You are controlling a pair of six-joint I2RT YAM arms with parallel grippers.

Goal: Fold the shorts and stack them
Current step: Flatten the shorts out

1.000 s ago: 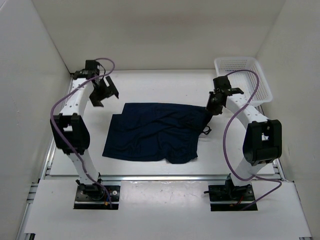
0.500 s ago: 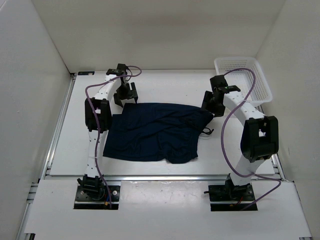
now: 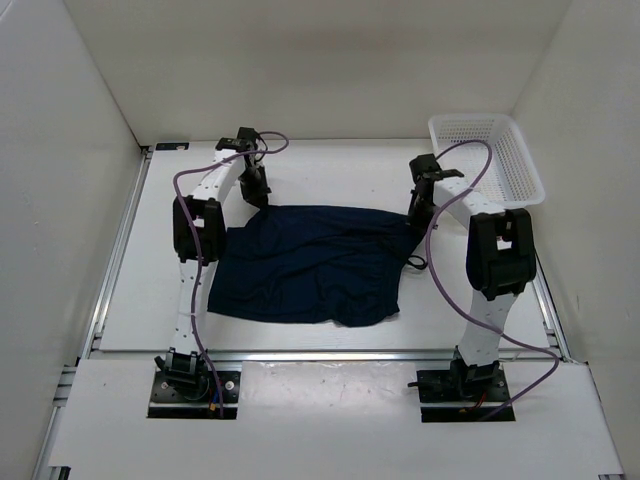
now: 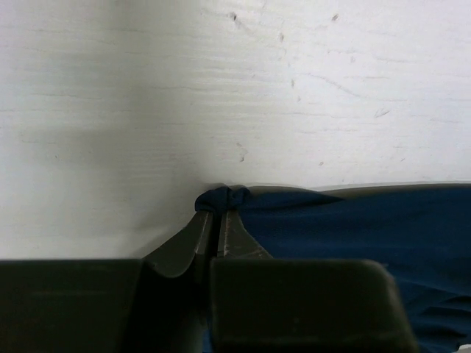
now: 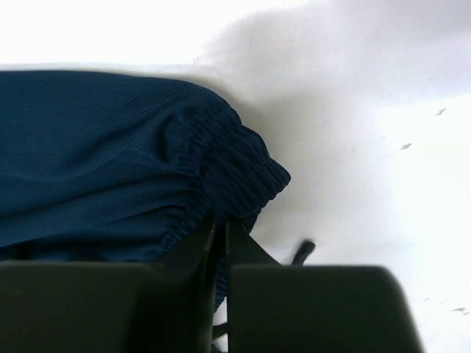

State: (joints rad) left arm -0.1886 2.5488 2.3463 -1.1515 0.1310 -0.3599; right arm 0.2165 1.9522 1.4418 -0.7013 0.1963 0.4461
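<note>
The dark navy shorts lie spread on the white table, waistband to the right, a thin drawstring trailing off that side. My left gripper sits at the shorts' far left corner. In the left wrist view it is shut on a small bunch of navy cloth at that corner. My right gripper is at the far right corner. In the right wrist view it is shut on the ribbed waistband, with the drawstring's end just right of the fingers.
A white perforated basket stands at the table's far right corner, just behind the right arm. White walls close in the table on the left, back and right. A metal rail runs along the near edge ahead of the arm bases.
The left arm swung in from the far left to the shorts' far left corner and closed on it. The right gripper shifted slightly and closed on the waistband corner.
</note>
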